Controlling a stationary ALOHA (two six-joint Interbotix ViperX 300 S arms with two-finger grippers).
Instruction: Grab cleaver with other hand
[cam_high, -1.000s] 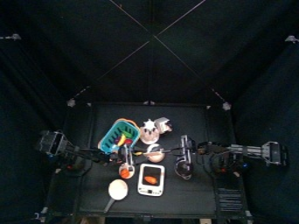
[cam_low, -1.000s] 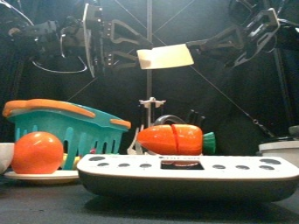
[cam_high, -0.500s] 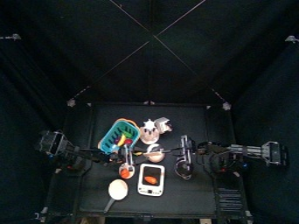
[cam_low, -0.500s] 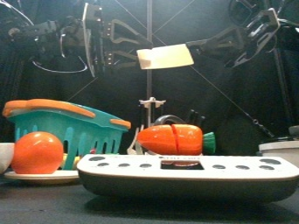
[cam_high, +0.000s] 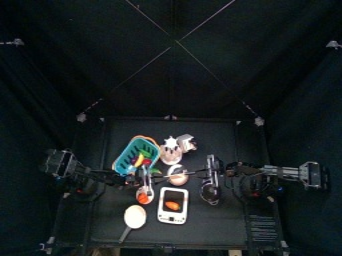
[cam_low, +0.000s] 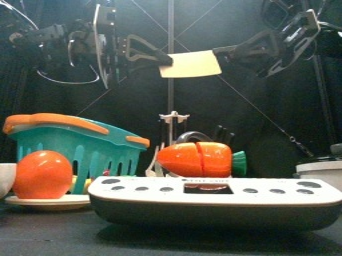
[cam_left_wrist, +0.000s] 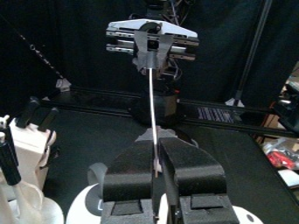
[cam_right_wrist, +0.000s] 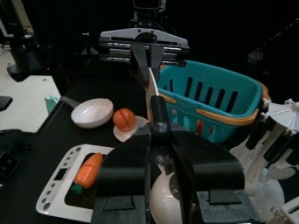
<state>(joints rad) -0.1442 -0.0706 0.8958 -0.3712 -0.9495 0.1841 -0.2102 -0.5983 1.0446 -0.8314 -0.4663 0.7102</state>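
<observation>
Left gripper (cam_low: 150, 52) has closed in on the cleaver (cam_low: 191, 65) since a second ago: jaws were wide, now I see them pinched narrow around the blade's near edge in the left wrist view. Cleaver sits a touch more level in the front view than before.

Cleaver is held in mid-air between both arms, high above the table, over the carrot (cam_low: 197, 159). Pale yellowish flat blade, rectangular, with a dark handle running off toward the right arm. Edge-on in both wrist views it's just a thin line (cam_left_wrist: 156, 114).

Right gripper (cam_low: 247, 52) is clamped on the handle end, jaws partly apart around it.

Below: teal basket (cam_low: 70, 140), orange ball (cam_low: 43, 172) on a plate, white tray (cam_low: 201, 195) in front. Arms meet near table centre in the top view (cam_high: 178, 178).
</observation>
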